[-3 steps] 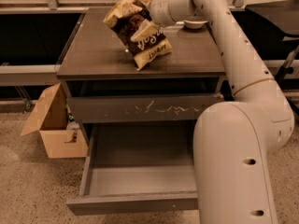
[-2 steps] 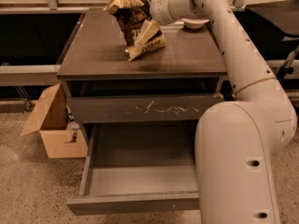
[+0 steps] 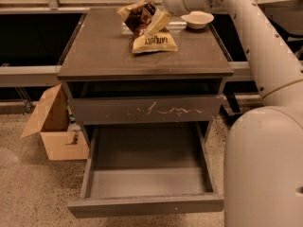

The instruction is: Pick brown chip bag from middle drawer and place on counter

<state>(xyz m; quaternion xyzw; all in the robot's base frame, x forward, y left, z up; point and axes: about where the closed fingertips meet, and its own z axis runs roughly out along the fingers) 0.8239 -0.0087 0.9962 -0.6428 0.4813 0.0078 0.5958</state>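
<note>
Resting on the counter (image 3: 104, 56), the brown chip bag (image 3: 154, 42) sits between clamped gripper (image 3: 150, 21) fingers (image 3: 159, 21).

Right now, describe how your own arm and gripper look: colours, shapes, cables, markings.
The arm is glossy off-white: thick rounded tubes joined by bulbous housings, with a few small dark dots on the shell. No cables or logos show. The gripper, equally pale, is at the rear of the glossy dark grey-brown counter, by the crinkly dark brown chip bag.
</note>
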